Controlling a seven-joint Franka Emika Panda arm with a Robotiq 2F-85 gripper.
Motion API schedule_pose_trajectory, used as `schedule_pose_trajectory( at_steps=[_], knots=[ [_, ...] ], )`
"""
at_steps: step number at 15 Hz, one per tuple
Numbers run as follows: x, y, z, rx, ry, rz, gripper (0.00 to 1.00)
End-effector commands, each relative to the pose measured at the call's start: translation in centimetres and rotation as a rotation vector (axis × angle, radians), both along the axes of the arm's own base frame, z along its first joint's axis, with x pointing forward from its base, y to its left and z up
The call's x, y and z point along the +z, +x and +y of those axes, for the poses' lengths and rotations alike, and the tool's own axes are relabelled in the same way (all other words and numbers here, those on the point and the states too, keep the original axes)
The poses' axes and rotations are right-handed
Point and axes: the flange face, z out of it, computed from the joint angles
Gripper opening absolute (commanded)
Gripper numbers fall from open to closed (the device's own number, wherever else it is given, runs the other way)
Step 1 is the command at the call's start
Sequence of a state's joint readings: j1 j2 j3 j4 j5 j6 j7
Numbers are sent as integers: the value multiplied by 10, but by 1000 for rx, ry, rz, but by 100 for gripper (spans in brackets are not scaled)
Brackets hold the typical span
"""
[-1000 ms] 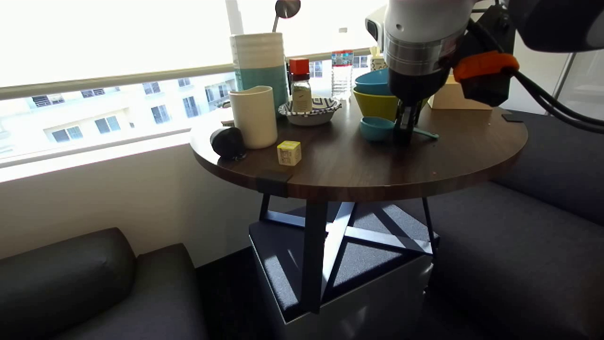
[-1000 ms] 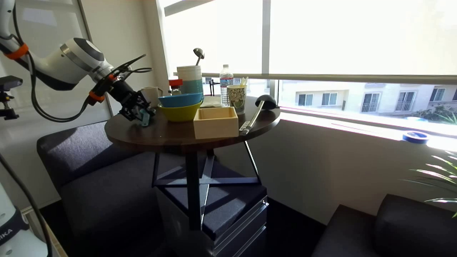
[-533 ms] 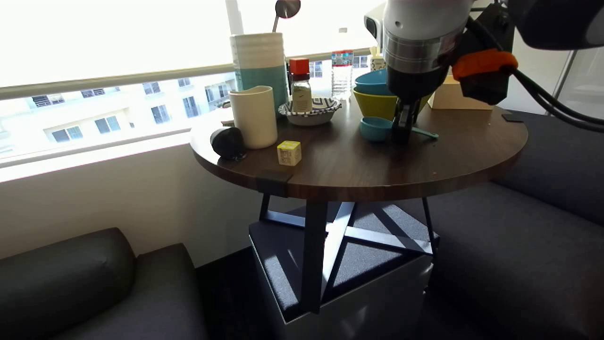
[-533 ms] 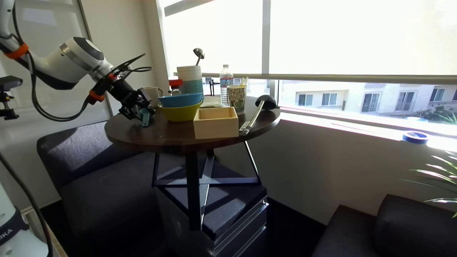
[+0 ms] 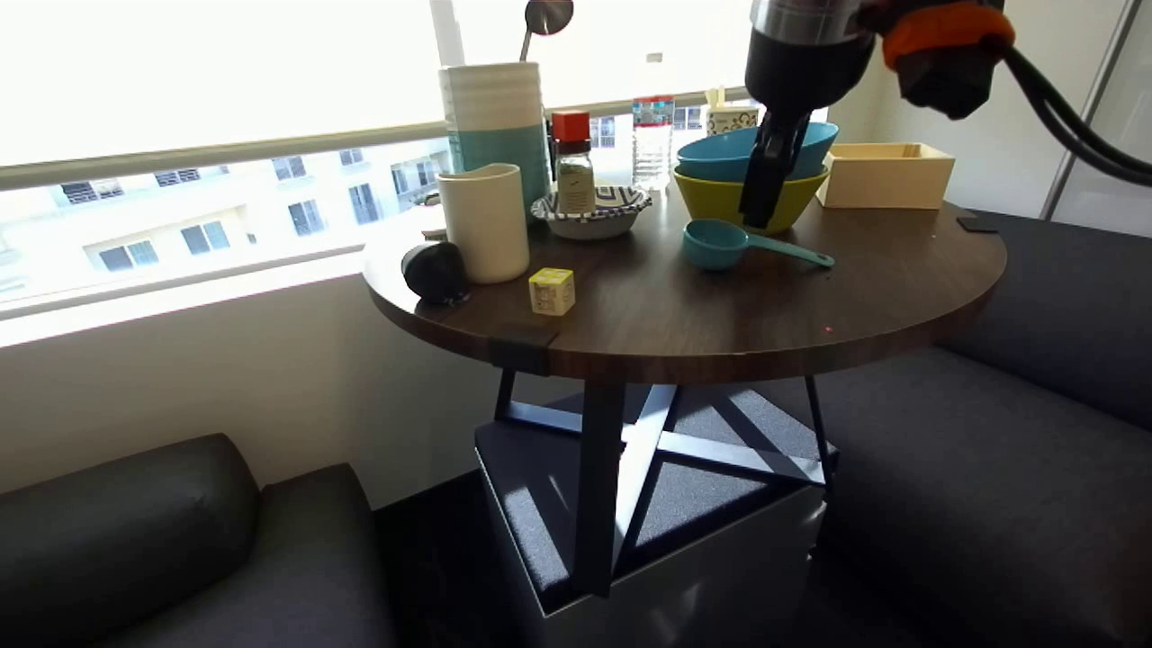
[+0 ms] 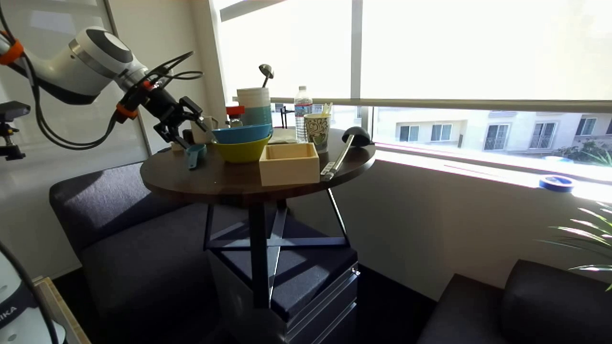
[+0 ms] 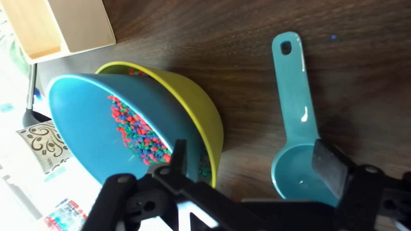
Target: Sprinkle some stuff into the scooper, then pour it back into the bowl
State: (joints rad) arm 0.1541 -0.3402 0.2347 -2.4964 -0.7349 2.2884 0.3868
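Note:
The teal-blue scooper [image 7: 297,96] lies on the dark round table, its cup facing up with nothing seen inside. Beside it, the wide blue bowl [image 7: 154,96] sits tilted in a yellow bowl [image 7: 207,109]. Small red, green and blue bits, the stuff [image 7: 141,134], lie in the blue bowl, and some show in the yellow one. Above the scooper hangs my gripper [image 7: 255,163], jaws spread wide, holding nothing. In the wrist view one finger overlaps the scooper's cup and the opposite one overlaps the blue bowl. An exterior view shows the gripper [image 5: 760,216] raised clear of the scooper [image 5: 715,245].
A wooden box [image 6: 289,167], a patterned paper cup [image 6: 316,131] and a ladle [image 6: 340,160] stand past the bowls. Elsewhere on the table are a white mug [image 5: 484,220], a yellow-topped cube [image 5: 552,292], a red-capped shaker [image 5: 576,171] in a patterned bowl [image 5: 594,225] and a water bottle [image 5: 652,144].
My gripper has let go of the scooper, spread its jaws wide and lifted away from it. The scooper stays on the table in nearly the same spot.

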Motion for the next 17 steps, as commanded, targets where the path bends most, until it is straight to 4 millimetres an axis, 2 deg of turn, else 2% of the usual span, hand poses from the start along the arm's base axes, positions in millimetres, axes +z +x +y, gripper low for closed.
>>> schedule_pose_trajectory(
  at_steps=[1,6,9,13,14,17],
  knots=[
    [41,-14,1,13,75,-11,100],
    [88,-19,2,-42,278,-22,100],
    [105,-19,2,-62,398,-13,100],
    [115,-18,-3,-114,510,8,100],
    [107,-15,-2,-105,463,-13,100],
    [106,-15,-3,-109,466,-11,100]
  ],
)
